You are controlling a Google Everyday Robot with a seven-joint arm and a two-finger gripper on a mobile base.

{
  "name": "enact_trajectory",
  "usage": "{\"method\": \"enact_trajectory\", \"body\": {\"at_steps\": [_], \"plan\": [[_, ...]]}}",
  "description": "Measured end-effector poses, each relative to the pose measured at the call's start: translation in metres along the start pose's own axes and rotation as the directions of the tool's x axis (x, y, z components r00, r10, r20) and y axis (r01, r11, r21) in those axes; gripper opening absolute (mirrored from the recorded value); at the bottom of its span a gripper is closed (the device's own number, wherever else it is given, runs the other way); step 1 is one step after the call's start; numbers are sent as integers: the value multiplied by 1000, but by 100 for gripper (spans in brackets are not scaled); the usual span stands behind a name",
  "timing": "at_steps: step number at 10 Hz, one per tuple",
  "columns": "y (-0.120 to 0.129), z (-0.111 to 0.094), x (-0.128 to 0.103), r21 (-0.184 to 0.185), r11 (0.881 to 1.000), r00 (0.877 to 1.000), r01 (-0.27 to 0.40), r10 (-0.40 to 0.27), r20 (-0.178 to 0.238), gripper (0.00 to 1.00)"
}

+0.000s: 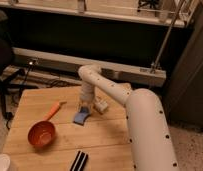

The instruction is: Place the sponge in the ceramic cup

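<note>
— Over the middle of the wooden table (pixel 105 142), just above the sponge (pixel 80 118), we find the gripper (pixel 85 106), pointing down at a slant
— Do we see whether it is spread or pressed together?
— It is mostly closed and still closing; but we cannot tell whether it touches the sponge or hangs just clear of it
— And the sponge itself?
— We see it as a small blue pad on the boards right under the gripper
— What carries the gripper?
— We follow the white arm (pixel 145 125) up from it to a bend at the table's far edge, then down along the right side, thick at the near right corner
— What lies closest around?
— Just to the right of the gripper we see a white bottle (pixel 101 106), near the sponge but apart from it. To the left we have the orange scoop (pixel 42 134), its bowl toward us and its handle pointing up toward the sponge, well short of it
— And farther out?
— At the near edge we spot a black striped block (pixel 79 161), and at the lower left corner the ceramic cup (pixel 1 164), only partly in view, well apart from the sponge
</note>
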Motion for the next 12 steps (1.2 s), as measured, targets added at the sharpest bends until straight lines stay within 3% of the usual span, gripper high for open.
{"method": "enact_trajectory", "body": {"at_steps": [5,7,8,9,11,12], "plan": [[-5,1,-2,-38,999,1000,30,-30,8,21],[-12,-15,4,-34,997,997,73,-74,-39,21],[-20,-32,8,-18,993,990,114,-116,-85,21],[-30,-51,10,-1,987,978,158,-157,-138,21],[-46,-92,5,6,966,935,260,-250,-250,18],[-58,-117,-3,-9,941,890,338,-323,-323,7]]}}
